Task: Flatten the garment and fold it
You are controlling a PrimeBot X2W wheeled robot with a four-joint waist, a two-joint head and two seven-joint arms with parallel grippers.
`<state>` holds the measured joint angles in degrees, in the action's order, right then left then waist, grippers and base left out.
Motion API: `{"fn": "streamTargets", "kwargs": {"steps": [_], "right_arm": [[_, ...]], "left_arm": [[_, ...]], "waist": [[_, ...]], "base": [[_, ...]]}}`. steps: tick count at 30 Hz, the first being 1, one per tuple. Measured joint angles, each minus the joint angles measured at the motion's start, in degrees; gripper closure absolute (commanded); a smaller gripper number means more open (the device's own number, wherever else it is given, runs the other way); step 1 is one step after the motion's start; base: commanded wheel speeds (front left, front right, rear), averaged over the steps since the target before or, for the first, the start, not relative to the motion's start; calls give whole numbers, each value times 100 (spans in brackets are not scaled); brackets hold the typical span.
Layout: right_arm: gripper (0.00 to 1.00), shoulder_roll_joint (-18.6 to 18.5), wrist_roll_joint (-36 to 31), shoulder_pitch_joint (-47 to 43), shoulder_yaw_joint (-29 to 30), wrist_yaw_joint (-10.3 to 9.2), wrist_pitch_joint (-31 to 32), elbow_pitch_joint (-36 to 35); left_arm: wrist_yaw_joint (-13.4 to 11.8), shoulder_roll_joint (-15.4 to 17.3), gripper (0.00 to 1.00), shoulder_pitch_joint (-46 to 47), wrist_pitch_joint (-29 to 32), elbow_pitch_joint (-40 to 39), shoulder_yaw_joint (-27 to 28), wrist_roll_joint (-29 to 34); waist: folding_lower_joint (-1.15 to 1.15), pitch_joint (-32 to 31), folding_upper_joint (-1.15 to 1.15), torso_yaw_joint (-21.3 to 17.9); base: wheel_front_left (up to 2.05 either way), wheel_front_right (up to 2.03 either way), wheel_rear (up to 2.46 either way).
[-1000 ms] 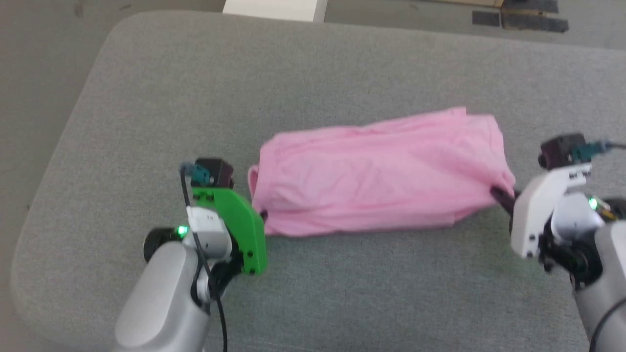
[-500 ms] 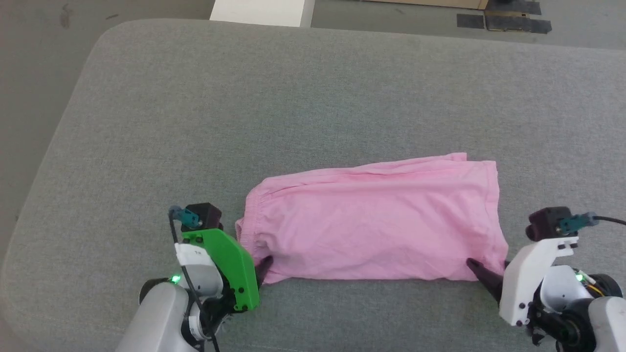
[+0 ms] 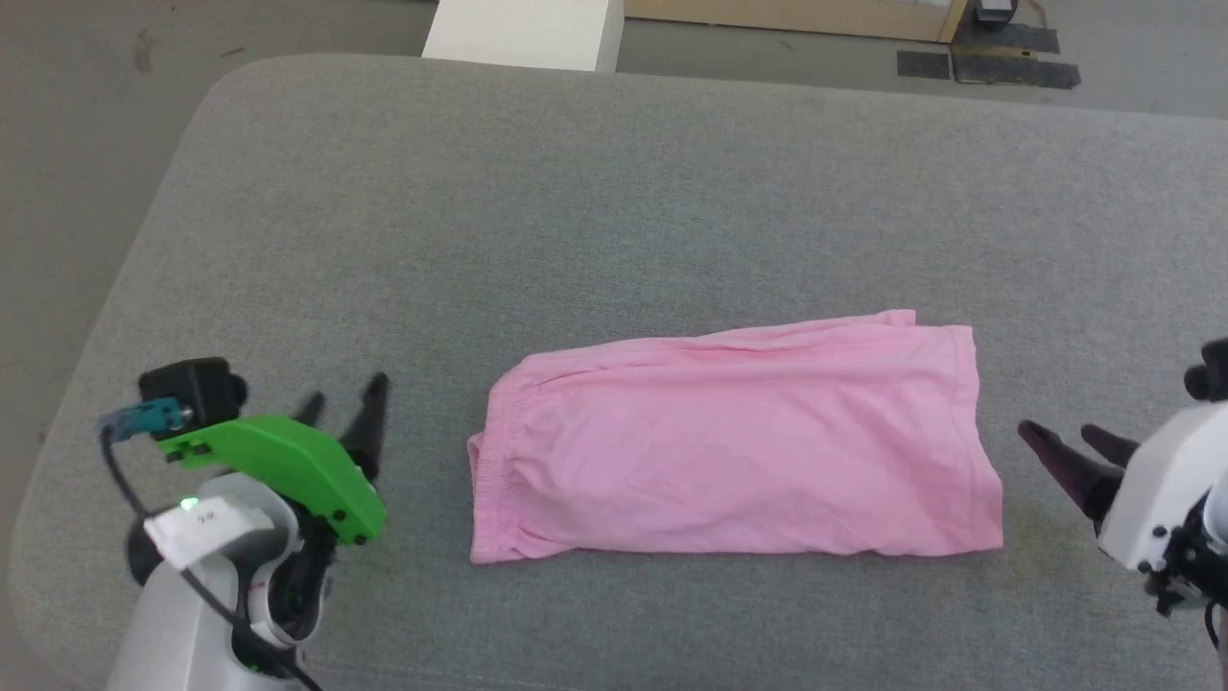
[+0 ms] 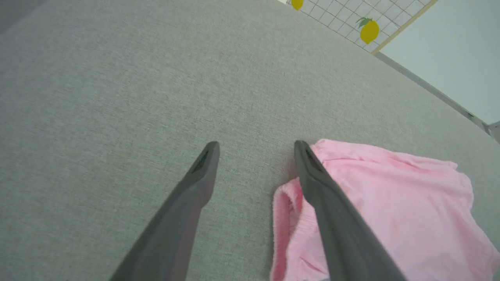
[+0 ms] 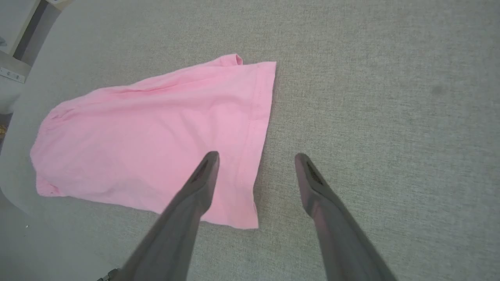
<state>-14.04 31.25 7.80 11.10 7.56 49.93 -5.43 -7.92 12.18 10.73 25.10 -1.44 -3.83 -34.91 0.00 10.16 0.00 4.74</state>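
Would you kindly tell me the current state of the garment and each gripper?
garment: lying flat on the grey surface, lightly wrinkled, gripped by nothing
left gripper: open, empty, apart from the garment
right gripper: open, empty, apart from the garment

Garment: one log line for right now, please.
garment: flat on grey surface, ungripped | left gripper: open, clear of garment | right gripper: open, clear of garment
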Motion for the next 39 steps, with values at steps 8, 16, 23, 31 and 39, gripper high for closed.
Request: {"fn": "streamTargets", "kwargs": {"steps": [8, 16, 23, 31, 39], "right_arm": [[0, -26, -171, 446, -416, 0, 0, 765], [0, -179, -148, 735, -838, 0, 167, 1523], [0, -176, 18, 1072, -1384, 0, 248, 1773], [68, -263, 46, 1328, -1829, 0, 88, 2107], [100, -305, 3, 1418, -1680, 4, -126, 2337]], "left_arm": [[449, 32, 0, -5, -2637, 225, -71, 942], [643, -122, 0, 5, -3835, 626, -250, 1318], [699, -197, 0, 7, -3947, 688, -266, 1529], [793, -316, 0, 6, -3965, 773, -254, 1589], [838, -388, 0, 2, -3966, 766, -171, 1636]], "waist": [[0, 185, 0, 71], [0, 374, 0, 250], [0, 465, 0, 316], [0, 481, 0, 370], [0, 453, 0, 334]], "base": [[0, 0, 0], [0, 0, 0], [0, 0, 0], [0, 0, 0], [0, 0, 0]]}}
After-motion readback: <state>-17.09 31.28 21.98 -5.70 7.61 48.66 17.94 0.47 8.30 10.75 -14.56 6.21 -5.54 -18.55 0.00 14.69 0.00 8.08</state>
